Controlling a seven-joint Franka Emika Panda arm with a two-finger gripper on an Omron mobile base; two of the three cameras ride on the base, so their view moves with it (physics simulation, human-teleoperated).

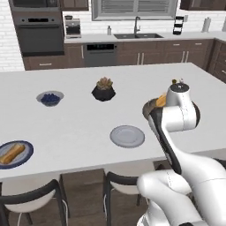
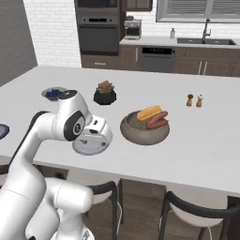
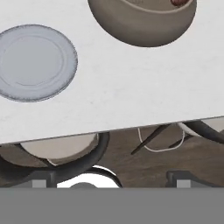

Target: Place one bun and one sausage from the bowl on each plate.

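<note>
— What's on the island?

— A smooth white counter [image 1: 79, 128], matt and faintly speckled. Near its front edge lies the light grey plate [image 1: 127, 136], a flat round disc with a shallow raised ring around its centre, bare of food. Just beside it, toward the arm's right, sits the bowl [image 2: 144, 129]: wide, round, dull grey-brown, with thick walls and a stony, unglazed look.

— And inside the bowl?

— A long golden bun [image 2: 149, 112] with a ridged top, and touching it two glossy reddish-brown sausages [image 2: 157, 121], all leaning on the rim.

— The other plate?

— The dark-blue-rimmed plate [image 1: 13, 154] is well apart, at the far left of the counter's front edge. It carries a pale tan bun-like piece [image 1: 12, 153]; whether a sausage lies with it I cannot tell.

— The gripper?

— The gripper [image 3: 111, 183] hangs above the counter's front edge, looking at the grey plate and the bowl's curved wall. Its two small dark fingertips [image 3: 38, 183] stand far apart with nothing between them.

— Anything else?

— A faceted black pot with a rosette succulent [image 1: 103, 89], a small grey bowl of dark blue berries [image 1: 50, 98], and two little shakers [image 2: 194, 100] standing side by side beyond the wide bowl.
</note>
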